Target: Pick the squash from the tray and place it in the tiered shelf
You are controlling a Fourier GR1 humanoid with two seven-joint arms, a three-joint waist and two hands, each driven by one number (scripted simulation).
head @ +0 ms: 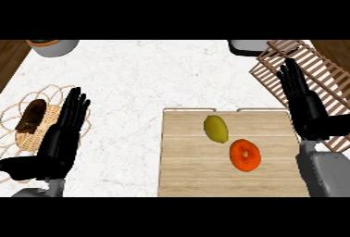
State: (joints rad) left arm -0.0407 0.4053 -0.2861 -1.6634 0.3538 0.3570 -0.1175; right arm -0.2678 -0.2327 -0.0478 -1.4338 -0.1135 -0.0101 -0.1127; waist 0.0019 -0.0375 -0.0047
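A yellow-green squash (216,128) lies on the wooden tray (191,176), just beside an orange fruit (245,154). The slatted shelf (273,69) stands at the counter's far right. A wicker basket (21,109) holding a dark brown thing (31,115) sits at the left, and a grey pot (54,46) at the far left corner. The left hand (65,129) rests open beside the basket, fingers straight. The right hand (304,104), also open, is between tray and shelf.

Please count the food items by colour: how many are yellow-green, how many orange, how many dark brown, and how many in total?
Yellow-green: 1, the squash on the tray
Orange: 1, the round fruit on the tray
Dark brown: 1, the item in the wicker basket
Total: 3
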